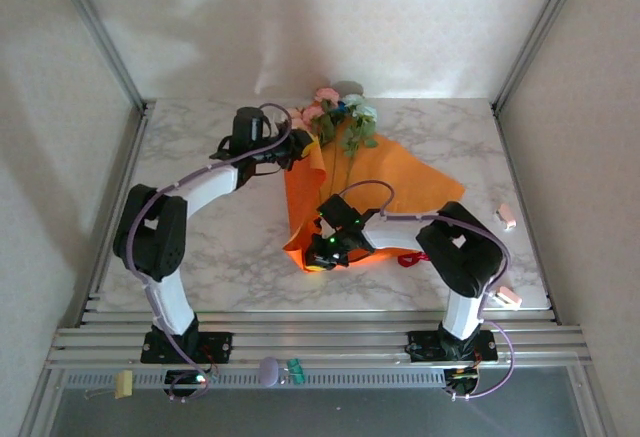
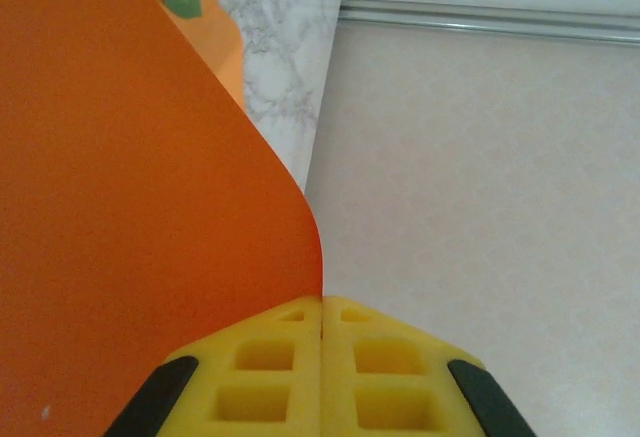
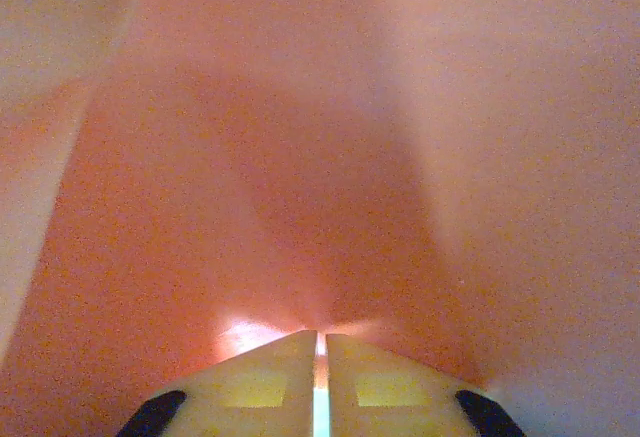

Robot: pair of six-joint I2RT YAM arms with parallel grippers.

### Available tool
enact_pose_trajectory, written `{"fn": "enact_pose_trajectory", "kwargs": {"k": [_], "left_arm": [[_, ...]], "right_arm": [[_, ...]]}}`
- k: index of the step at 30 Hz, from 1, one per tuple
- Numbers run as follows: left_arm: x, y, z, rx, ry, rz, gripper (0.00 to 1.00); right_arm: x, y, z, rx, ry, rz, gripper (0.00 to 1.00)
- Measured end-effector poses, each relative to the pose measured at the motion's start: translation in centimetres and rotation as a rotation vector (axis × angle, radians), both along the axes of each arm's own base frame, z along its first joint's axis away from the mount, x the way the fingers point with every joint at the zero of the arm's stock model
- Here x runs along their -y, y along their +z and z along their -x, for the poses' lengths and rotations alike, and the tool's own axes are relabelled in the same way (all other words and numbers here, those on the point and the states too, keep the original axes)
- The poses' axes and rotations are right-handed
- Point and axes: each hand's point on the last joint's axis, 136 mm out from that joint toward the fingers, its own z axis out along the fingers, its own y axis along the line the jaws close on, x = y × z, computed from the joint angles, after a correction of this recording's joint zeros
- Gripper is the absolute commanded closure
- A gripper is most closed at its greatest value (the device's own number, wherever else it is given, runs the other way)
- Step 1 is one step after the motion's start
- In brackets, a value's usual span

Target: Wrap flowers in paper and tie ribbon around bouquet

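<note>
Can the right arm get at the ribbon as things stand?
Probably not yet. The right pincer is closed on the near corner of the paper, and the ribbon lies beside it, close under that arm's own forearm. It would need to let go and fold back.

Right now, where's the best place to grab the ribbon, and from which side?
Probably the ribbon where its red loop pokes out from the paper at the near right edge. Come from the right: the rest is hidden under the sheet.
</note>
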Motion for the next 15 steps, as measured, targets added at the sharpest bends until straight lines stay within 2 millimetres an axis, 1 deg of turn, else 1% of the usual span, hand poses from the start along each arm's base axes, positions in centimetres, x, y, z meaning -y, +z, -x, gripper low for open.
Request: {"fn": "enact_pose_trajectory", "kwargs": {"k": [3,6,9,11,13,15], "left_arm": [[0.7,-0.8,-0.8,0.001,0.0,-0.001,1.0],[1.5,-1.6,-1.5,0.004,-0.007,-0.002,1.0],[2.8,-2.2,-2.0,0.003,-0.027,-0.002,1.0],[3.7,-2.5,-2.1,0.003,-0.041,-0.003,1.0],[4.4,-2.8,-2.2,0.002,-0.051,-0.003,1.0],[4.9,-2.9,-2.2,0.003,-0.058,-0.003,1.0]], "right_arm": [[1.4,1.2,-0.3,0.019,-0.038,0.017,0.84],[2.4,2.4,-0.6,0.049,-0.064,0.012,0.83],[3.3,2.8,-0.3,0.067,-0.079,0.023,0.83],[4.1,2.9,-0.2,0.084,-0.09,0.037,0.81],[5.2,3.4,0.0,0.112,-0.109,0.049,0.71],[6.3,4.8,0.1,0.165,-0.133,0.035,0.59]]}}
